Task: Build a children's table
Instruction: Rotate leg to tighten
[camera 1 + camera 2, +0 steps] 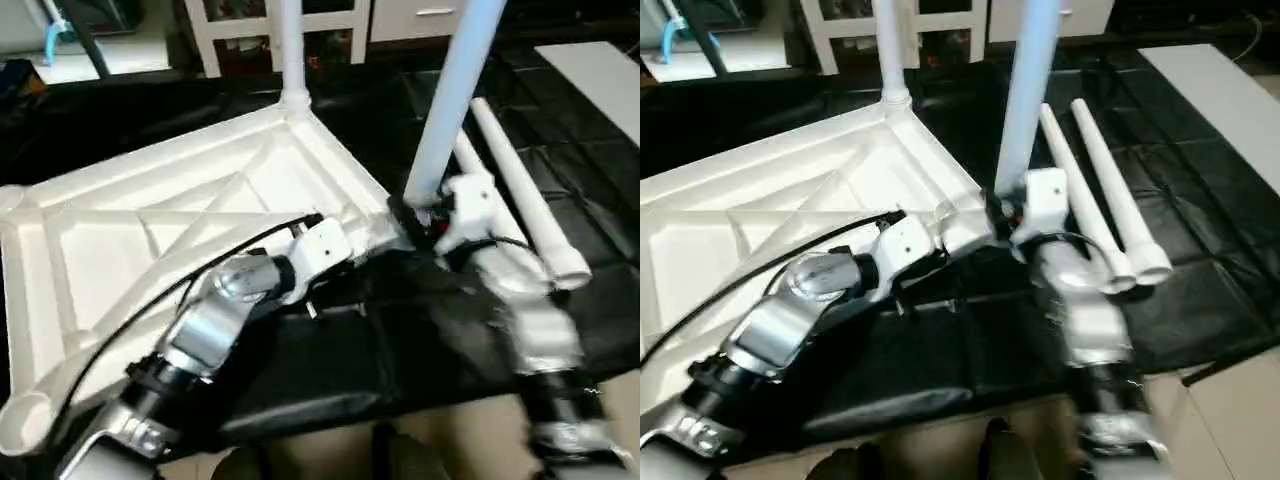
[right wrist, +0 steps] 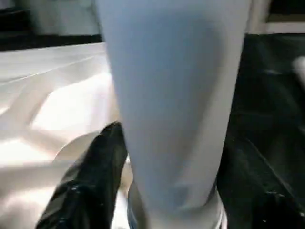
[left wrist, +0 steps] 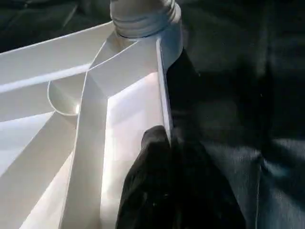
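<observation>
R gripper (image 1: 420, 213) clamped on 2nd leg (image 1: 452, 95), long axis near-upright, foot at near-right corner socket | L gripper (image 3: 164, 143) pinching tabletop (image 1: 130, 235) rim beside it | top ribs-up on black mat (image 1: 330, 350) | 1 leg (image 1: 290, 50) seated far corner | 2 spare legs (image 1: 1110, 190) lie right | white shelving (image 1: 330, 25) behind

A black quilted mat (image 1: 330, 370) covers the work table. Behind it stands a white shelving unit (image 1: 335, 25) with square frames. A white board (image 1: 1230, 95) lies at the right.
</observation>
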